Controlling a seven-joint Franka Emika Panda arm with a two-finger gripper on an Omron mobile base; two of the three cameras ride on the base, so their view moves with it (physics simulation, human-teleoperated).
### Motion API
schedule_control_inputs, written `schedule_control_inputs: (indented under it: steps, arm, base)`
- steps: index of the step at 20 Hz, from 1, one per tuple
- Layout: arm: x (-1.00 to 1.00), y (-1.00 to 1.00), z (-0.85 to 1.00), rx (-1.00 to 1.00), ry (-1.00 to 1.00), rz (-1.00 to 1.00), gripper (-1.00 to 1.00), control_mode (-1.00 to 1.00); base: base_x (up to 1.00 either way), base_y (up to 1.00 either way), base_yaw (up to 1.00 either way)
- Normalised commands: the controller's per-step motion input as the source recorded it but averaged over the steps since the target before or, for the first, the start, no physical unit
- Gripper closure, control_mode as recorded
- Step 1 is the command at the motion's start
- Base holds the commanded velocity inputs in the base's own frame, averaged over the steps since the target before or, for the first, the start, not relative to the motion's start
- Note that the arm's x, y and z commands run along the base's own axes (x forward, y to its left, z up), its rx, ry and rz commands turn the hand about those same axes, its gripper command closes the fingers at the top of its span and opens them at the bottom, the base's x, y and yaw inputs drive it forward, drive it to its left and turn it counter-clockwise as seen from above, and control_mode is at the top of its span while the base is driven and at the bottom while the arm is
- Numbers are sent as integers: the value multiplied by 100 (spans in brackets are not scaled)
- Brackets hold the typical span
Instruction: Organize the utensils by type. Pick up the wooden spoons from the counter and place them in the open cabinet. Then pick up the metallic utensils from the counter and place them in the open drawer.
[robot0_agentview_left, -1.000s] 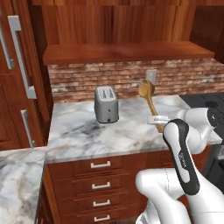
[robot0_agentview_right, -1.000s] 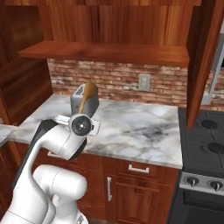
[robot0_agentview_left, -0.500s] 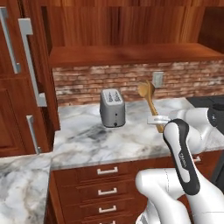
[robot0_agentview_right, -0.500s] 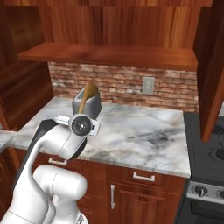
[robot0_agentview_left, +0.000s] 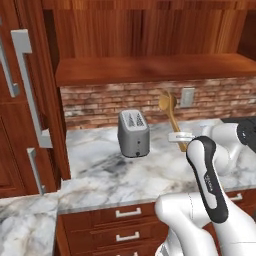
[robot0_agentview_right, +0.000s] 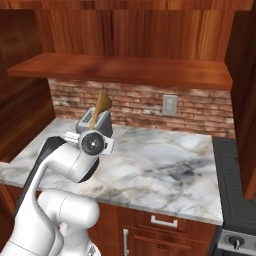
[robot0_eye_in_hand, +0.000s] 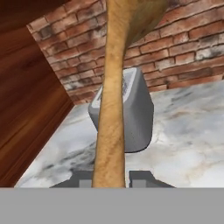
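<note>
Above the marble counter (robot0_agentview_left: 150, 170) and just right of the toaster (robot0_agentview_left: 133, 133), an orange-brown wooden spoon (robot0_agentview_left: 170, 112) with a round bowl is held upright by its lower handle in the clenched gripper (robot0_eye_in_hand: 112, 178), judged light, stiff, and best gripped mid-handle to limit swinging.

arm bent forward, tool (robot0_eye_in_hand: 110, 178) clamped on spoon handle

Even, soft rendered light, faint shadows, slight blur, no glare
</note>
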Motion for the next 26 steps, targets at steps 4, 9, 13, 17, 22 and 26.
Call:
schedule_control_inputs:
  steps: [4, 9, 13, 17, 22, 26]
  arm:
    - [0, 0, 0, 0, 0, 0, 100, 100]
    - [0, 2, 47, -8, -2, 0, 100, -100]
    - [-26, 0, 60, -25, -2, -1, 100, -100]
    - [-60, 0, 40, -31, 0, 0, 100, -100]
    - [-99, -17, 18, -29, -5, 0, 100, -100]
    - [-100, -29, 22, -21, -14, 0, 100, -100]
  base:
    - [37, 18, 0]
    - [0, 0, 0]
    - [0, 0, 0]
    - [0, 0, 0]
    - [0, 0, 0]
    - [0, 0, 0]
